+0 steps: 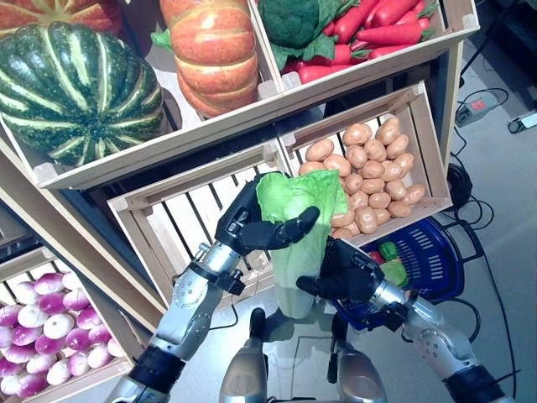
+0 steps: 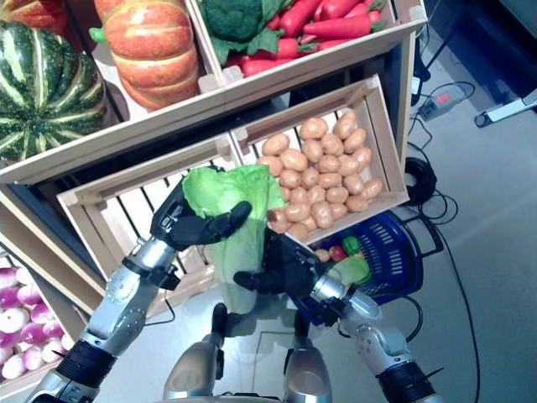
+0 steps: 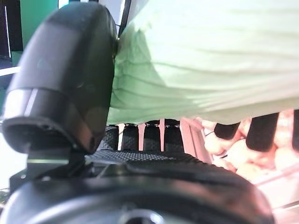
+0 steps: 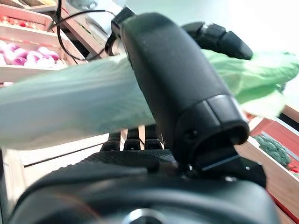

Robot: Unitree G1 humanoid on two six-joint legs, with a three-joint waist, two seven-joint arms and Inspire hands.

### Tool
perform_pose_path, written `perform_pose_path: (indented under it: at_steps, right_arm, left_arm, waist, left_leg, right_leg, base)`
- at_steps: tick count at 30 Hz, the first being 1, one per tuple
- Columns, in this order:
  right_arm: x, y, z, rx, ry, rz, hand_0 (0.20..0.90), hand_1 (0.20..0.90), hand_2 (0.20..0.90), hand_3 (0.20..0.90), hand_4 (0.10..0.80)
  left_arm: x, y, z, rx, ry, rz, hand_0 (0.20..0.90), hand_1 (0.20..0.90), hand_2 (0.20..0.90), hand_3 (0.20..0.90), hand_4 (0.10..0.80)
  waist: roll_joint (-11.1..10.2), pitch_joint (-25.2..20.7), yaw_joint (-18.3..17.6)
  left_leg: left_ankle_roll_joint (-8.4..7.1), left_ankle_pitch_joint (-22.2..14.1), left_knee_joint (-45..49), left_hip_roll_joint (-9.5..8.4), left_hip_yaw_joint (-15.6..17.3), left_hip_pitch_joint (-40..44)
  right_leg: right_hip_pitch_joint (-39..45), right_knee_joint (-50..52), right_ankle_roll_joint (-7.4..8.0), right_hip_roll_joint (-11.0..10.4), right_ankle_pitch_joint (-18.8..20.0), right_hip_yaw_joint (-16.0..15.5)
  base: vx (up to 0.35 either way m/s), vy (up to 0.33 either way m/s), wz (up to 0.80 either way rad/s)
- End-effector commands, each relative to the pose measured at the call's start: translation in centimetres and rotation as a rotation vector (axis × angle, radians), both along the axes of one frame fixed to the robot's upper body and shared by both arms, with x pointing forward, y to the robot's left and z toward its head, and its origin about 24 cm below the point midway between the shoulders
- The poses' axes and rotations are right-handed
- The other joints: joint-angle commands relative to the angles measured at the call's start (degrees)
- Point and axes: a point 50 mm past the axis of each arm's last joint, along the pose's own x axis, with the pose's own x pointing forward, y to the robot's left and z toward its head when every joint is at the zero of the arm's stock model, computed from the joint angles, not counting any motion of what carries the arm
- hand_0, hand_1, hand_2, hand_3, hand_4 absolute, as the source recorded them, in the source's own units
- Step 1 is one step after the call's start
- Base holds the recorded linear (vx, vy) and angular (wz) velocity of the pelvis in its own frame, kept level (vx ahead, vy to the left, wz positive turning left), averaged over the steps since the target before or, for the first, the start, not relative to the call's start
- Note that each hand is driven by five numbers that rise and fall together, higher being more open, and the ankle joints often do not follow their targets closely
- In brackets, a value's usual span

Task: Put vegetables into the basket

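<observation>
**Both hands on the cabbage, in front of the crates**

Nearest the robot, the right hand (image 1: 346, 270) was open against the pale lower stalk of the cabbage (image 1: 298, 231), its thumb pressed across the stem in the right wrist view. Just above it, the left hand (image 1: 252, 225) was curled round the leafy upper part, with a finger lying across the green leaves. The cabbage stood roughly upright between the two hands, held in the air and clear of the floor.

To the robot's right of the cabbage, and lower, the blue basket (image 1: 436, 260) sat on the floor with green and red vegetables already inside; its near rim was partly hidden by the right hand. Open grey floor lay beyond the basket to the right.

Behind the hands stood an empty slatted crate (image 1: 180, 214), its front edge just beside the left wrist. Next to it, the potato crate (image 1: 369, 168) was tilted toward the robot, its lower edge overhanging the basket. At lower left lay a bin of purple turnips (image 1: 38, 327). Farthest back, the top shelf carried a striped green squash (image 1: 75, 88), an orange pumpkin (image 1: 214, 50), broccoli (image 1: 289, 21) and red carrots (image 1: 369, 29).
</observation>
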Motion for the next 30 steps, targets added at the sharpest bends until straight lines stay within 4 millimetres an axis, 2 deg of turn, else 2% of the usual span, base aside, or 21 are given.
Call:
perform_pose_path:
  at_steps: [1, 7, 13, 14, 15, 17, 24, 28, 29, 30]
  right_arm:
    - [-1.0, 3.3, 2.9, 0.158, -0.107, 0.176, 0.9, 0.9, 0.9, 0.9, 0.8]
    - [-2.1, 4.5, 2.2, 0.168, -0.041, 0.287, 0.9, 0.9, 0.9, 0.9, 0.8]
    - [-2.8, 4.2, 0.6, 0.099, 0.034, 0.28, 0.9, 0.9, 0.9, 0.9, 0.8]
    - [-2.9, 4.1, 0.3, 0.081, 0.052, 0.279, 0.735, 0.735, 0.735, 0.735, 0.69]
    - [-3.0, 3.9, 0.0, 0.053, 0.065, 0.28, 0.533, 0.533, 0.533, 0.533, 0.555]
    - [-3.2, 3.6, -0.5, 0.012, 0.074, 0.285, 0.3, 0.3, 0.3, 0.3, 0.4]
    - [-3.8, 2.2, -1.9, -0.035, 0.147, 0.242, 0.3, 0.3, 0.3, 0.3, 0.4]
    - [-3.9, 1.7, -2.7, -0.077, 0.193, 0.155, 0.3, 0.3, 0.3, 0.3, 0.4]
    - [-3.7, 1.4, -2.9, -0.081, 0.209, 0.103, 0.3, 0.3, 0.3, 0.3, 0.4]
    - [-3.7, 1.2, -3.1, -0.083, 0.225, 0.069, 0.3, 0.3, 0.3, 0.3, 0.4]
  left_arm:
    - [-1.2, -2.3, 3.7, -0.113, -0.187, -0.166, 0.3, 0.3, 0.3, 0.3, 0.4]
    - [-1.7, -2.9, 3.7, -0.129, -0.196, -0.239, 0.3, 0.3, 0.3, 0.3, 0.4]
    - [-2.4, -2.8, 4.4, -0.158, -0.26, -0.26, 0.3, 0.3, 0.3, 0.3, 0.4]
    - [-2.5, -2.7, 4.6, -0.159, -0.277, -0.255, 0.3, 0.3, 0.3, 0.3, 0.4]
    - [-2.6, -2.5, 4.8, -0.156, -0.301, -0.244, 0.3, 0.3, 0.3, 0.3, 0.4]
    - [-2.8, -2.3, 5.1, -0.147, -0.331, -0.231, 0.3, 0.3, 0.3, 0.3, 0.4]
    - [-3.1, -1.3, 5.0, -0.093, -0.354, -0.163, 0.3, 0.3, 0.3, 0.3, 0.4]
    - [-3.1, -0.8, 4.8, -0.058, -0.362, -0.093, 0.3, 0.3, 0.3, 0.3, 0.4]
    - [-3.1, -0.5, 4.7, -0.057, -0.359, -0.065, 0.316, 0.316, 0.316, 0.316, 0.411]
    - [-3.2, -0.3, 4.6, -0.05, -0.363, -0.035, 0.472, 0.472, 0.472, 0.472, 0.515]
  waist:
    - [-2.46, -7.11, 0.4]
    - [-2.37, -8.66, 0.49]
    - [-2.29, -10.37, 0.52]
    - [-2.28, -10.59, 0.51]
    - [-2.27, -10.83, 0.49]
    - [-2.27, -11.18, 0.48]
    - [-2.36, -13.41, 0.5]
    - [-2.32, -14.34, 0.25]
    - [-2.28, -14.68, 0.08]
    - [-2.24, -14.86, -0.04]
  left_leg:
    - [2.59, -1.35, 0.59, -3.29, 0.25, -2.08]
    - [2.73, -1.47, -0.46, -3.28, 0.25, -0.69]
    - [2.76, -1.64, -1.2, -3.33, 0.25, 0.53]
    - [2.8, -1.62, -1.45, -3.35, 0.21, 0.74]
    - [2.81, -1.6, -1.75, -3.34, 0.16, 1.04]
    - [2.79, -1.58, -2.16, -3.33, 0.14, 1.39]
    - [2.68, -1.84, -2.86, -3.35, -0.11, 2.96]
    - [2.64, -1.98, -3.14, -3.21, -0.01, 3.69]
    - [2.63, -1.99, -3.35, -3.07, 0.16, 4.03]
    - [2.64, -2.07, -3.35, -3.02, 0.24, 4.1]
  right_leg:
    - [2.04, 1.45, -4.82, 2.96, -2.28, -1.51]
    - [2.96, 0.82, -4.64, 3.03, -2.24, -1.3]
    - [3.82, 0.36, -4.5, 3.03, -2.28, -1.17]
    - [3.92, 0.24, -4.48, 3.05, -2.25, -1.12]
    - [4.05, 0.11, -4.46, 3.09, -2.21, -1.09]
    - [4.28, -0.15, -4.4, 3.09, -2.14, -1.12]
    - [5.57, -1.04, -4.19, 3.08, -1.9, -1.14]
    - [6.04, -1.32, -4.13, 3.16, -1.88, -0.92]
    - [6.21, -1.48, -4.09, 3.19, -1.87, -0.85]
    - [6.27, -1.54, -4.07, 3.22, -1.93, -0.77]
  base:
    - [0.0, 0.0, 0.0]
    - [0.047, 0.013, -0.02]
    - [0.051, 0.015, -0.02]
    - [0.033, 0.008, -0.02]
    - [0.0, 0.0, 0.0]
    - [0.0, 0.0, 0.0]
    - [0.067, 0.008, -0.02]
    - [0.069, 0.027, 0.0]
    - [0.05, 0.037, -0.01]
    - [0.062, 0.051, -0.02]
